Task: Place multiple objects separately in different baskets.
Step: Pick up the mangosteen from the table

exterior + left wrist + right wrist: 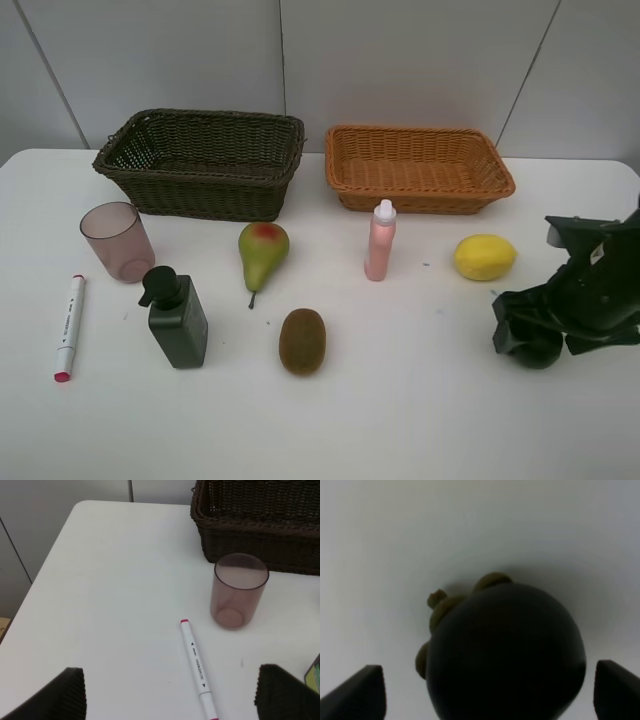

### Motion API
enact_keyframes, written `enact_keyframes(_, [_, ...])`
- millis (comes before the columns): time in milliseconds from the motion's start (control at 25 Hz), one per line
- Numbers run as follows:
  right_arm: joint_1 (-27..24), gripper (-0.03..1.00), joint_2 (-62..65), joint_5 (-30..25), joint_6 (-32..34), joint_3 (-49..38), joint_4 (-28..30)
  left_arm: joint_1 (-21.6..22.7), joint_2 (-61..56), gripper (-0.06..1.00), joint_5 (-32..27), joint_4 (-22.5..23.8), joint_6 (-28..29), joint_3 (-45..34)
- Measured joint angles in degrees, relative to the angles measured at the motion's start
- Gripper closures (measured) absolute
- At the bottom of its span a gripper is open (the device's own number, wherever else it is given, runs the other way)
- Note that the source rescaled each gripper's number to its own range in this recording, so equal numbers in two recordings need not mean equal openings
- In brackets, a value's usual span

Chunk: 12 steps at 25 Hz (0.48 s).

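The dark green round fruit (505, 650) lies on the table between the fingers of my open right gripper (490, 680), with a gap on each side. From above, that gripper (525, 340) sits low at the right edge over the fruit (540, 356). My left gripper (170, 682) is open well short of the white red-tipped marker (198, 665) and the mauve cup (239, 591). On the table stand the lemon (485, 257), pink bottle (380, 242), pear (263, 252), kiwi (302, 341), pump bottle (178, 318), cup (117, 241) and marker (68, 326).
The dark brown basket (205, 195) and the orange-tan basket (417, 200) stand side by side at the back, both with nothing in them. A grey wall rises behind them. The table's left edge runs well away from the marker.
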<state>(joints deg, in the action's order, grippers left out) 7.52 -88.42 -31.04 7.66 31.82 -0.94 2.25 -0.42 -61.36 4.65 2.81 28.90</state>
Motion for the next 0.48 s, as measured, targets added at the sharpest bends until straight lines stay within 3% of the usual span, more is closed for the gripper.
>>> enact_keyframes(320, [0.00,0.15,-2.89,2.80,0.00,0.00,0.00,0.00,0.00,0.05,0.00,0.00,0.00,0.00])
enact_keyframes(400, [0.00,0.23,-3.43,2.93,0.00,0.05,0.00,0.00,0.00,0.05,0.00,0.00,0.00,0.00])
enact_keyframes(480, [0.00,0.37,-3.64,2.93,0.00,0.05,0.00,0.00,0.00,0.05,0.00,0.00,0.00,0.00])
